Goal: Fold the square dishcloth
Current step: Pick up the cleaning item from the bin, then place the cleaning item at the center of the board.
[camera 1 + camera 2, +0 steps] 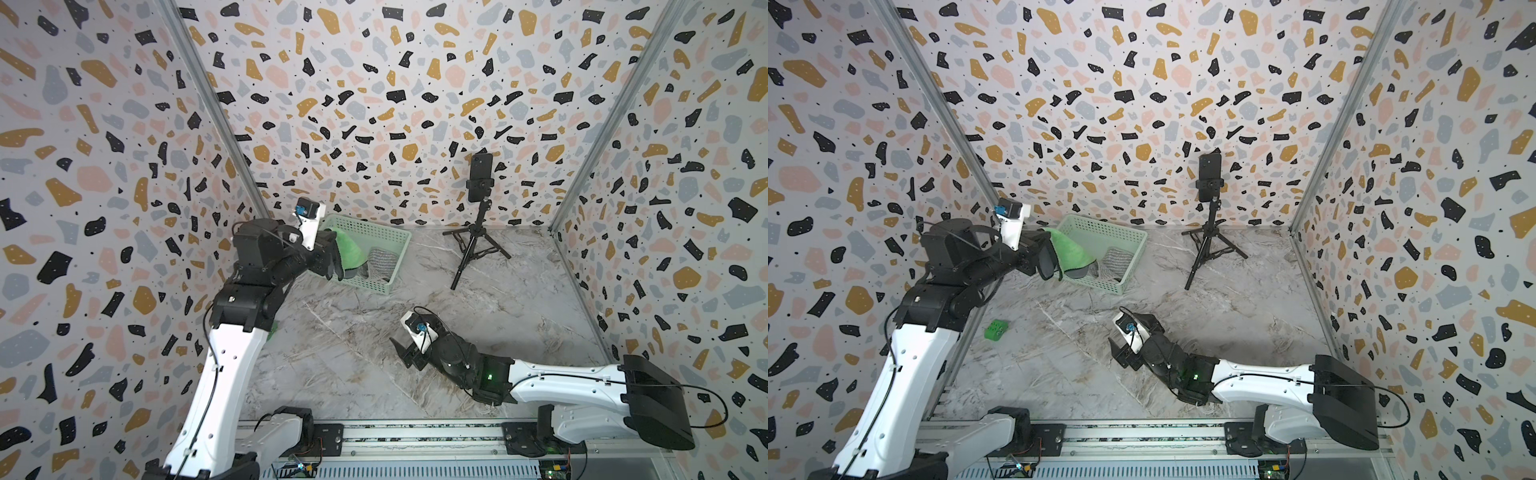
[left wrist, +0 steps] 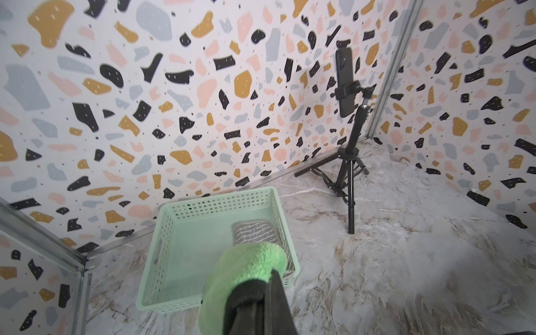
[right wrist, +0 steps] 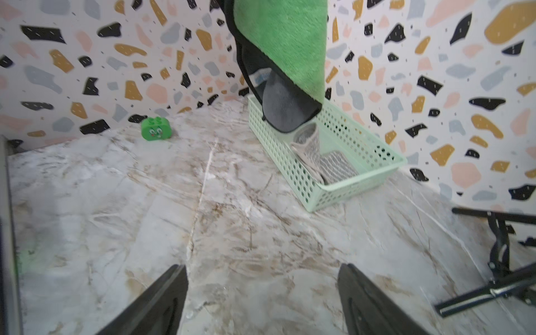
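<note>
The square dishcloth (image 1: 352,248) (image 1: 1070,248) (image 1: 1049,262) is fluffy green with a black border and a grey underside. It hangs draped from my left gripper (image 1: 334,266), which is shut on it above the near left corner of the basket (image 1: 374,229). In the left wrist view the dishcloth (image 2: 249,268) wraps over the closed fingertips of the left gripper (image 2: 271,280). The right wrist view shows the dishcloth (image 3: 287,43) dangling with its lower corner over the basket (image 3: 362,145). My right gripper (image 1: 405,355) (image 1: 1120,351) (image 3: 262,266) stands open and empty, low over the marble table.
The pale green basket (image 1: 1108,226) (image 2: 174,232) holds a folded grey striped cloth (image 1: 380,264) (image 3: 333,165). A phone on a black tripod (image 1: 480,178) (image 1: 1209,176) (image 2: 345,84) stands at the back right. A small green toy block (image 1: 995,329) (image 3: 156,129) lies by the left wall.
</note>
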